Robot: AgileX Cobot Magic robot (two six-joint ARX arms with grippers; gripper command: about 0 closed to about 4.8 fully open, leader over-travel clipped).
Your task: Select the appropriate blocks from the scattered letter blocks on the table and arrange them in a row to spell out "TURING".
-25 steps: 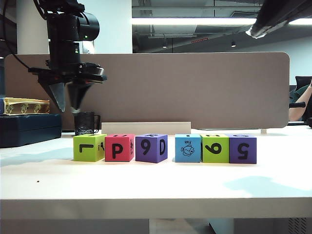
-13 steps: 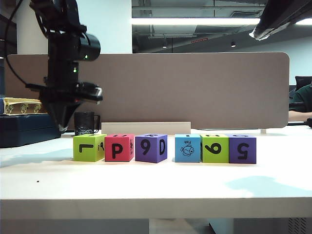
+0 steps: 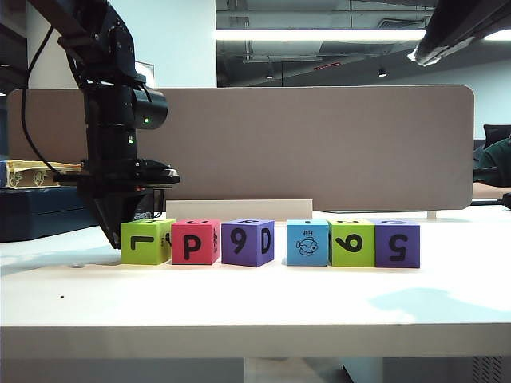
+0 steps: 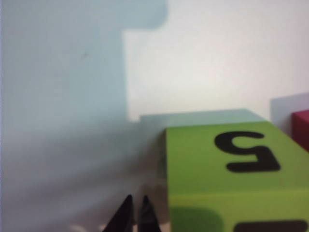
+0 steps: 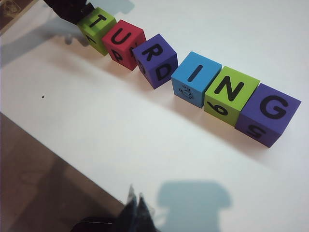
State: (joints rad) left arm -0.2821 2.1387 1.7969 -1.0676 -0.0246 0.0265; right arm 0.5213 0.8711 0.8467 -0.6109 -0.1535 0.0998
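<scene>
Exterior view: six letter blocks (image 3: 270, 242) line the desk (image 3: 255, 303), tops spelling TURING — left tool (image 3: 112, 227) clenched, empty, at nine o'clock of the T block (image 3: 146, 242); right tool (image 5: 135, 205) clenched, well apart.

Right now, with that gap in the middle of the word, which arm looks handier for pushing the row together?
Probably the left. The left gripper, shut, sits low beside the lime green T block at the row's end, so it could nudge T, U, R toward the blue I block. The right gripper, also shut, hangs apart from the row.
</scene>
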